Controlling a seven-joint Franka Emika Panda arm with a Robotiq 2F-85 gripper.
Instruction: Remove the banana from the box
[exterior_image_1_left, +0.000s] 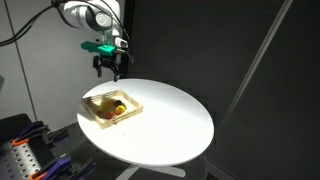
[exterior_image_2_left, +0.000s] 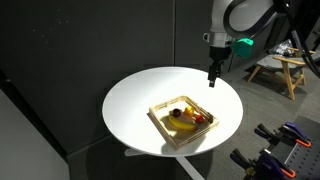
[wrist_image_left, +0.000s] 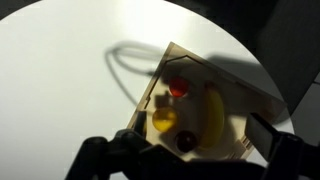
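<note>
The banana (wrist_image_left: 212, 115) is a yellow curved toy fruit lying in the box (wrist_image_left: 152, 82), a shallow light-wood tray. It also shows in both exterior views (exterior_image_1_left: 114, 102) (exterior_image_2_left: 184, 126), inside the box (exterior_image_1_left: 134, 109) (exterior_image_2_left: 160, 117). My gripper (exterior_image_1_left: 108, 66) (exterior_image_2_left: 213, 80) hangs open and empty above the table, behind the box and well above it. In the wrist view its dark fingers (wrist_image_left: 190, 165) frame the box's near edge from above.
A red round item (wrist_image_left: 178, 88), a yellow round item (wrist_image_left: 163, 120) and a dark round item (wrist_image_left: 187, 140) lie beside the banana. The box sits on a round white table (exterior_image_1_left: 175, 130) (exterior_image_2_left: 130, 100). A wooden stool (exterior_image_2_left: 283, 68) and tool racks (exterior_image_1_left: 25, 150) stand off-table.
</note>
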